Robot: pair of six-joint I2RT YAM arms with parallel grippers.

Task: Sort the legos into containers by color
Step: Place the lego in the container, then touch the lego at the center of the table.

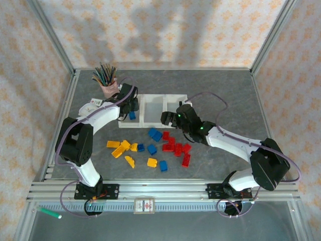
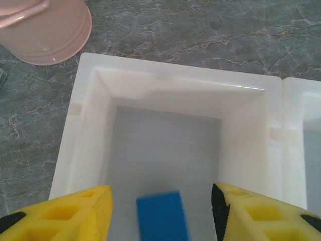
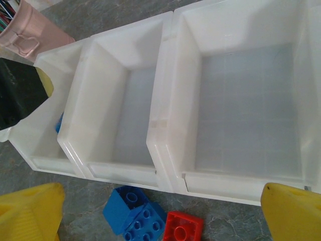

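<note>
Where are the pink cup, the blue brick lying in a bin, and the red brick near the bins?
pink cup (image 2: 47, 32): left wrist view, its side wall.
blue brick (image 2: 161, 218): left wrist view, its top face.
red brick (image 3: 183, 229): right wrist view, its studded top.

Smooth, matt white translucent plastic bins (image 2: 150, 88); glossy blue plastic brick (image 2: 161, 216); grey marbled matt bench (image 2: 210, 30); smooth pink plastic cup (image 2: 50, 30).
</note>
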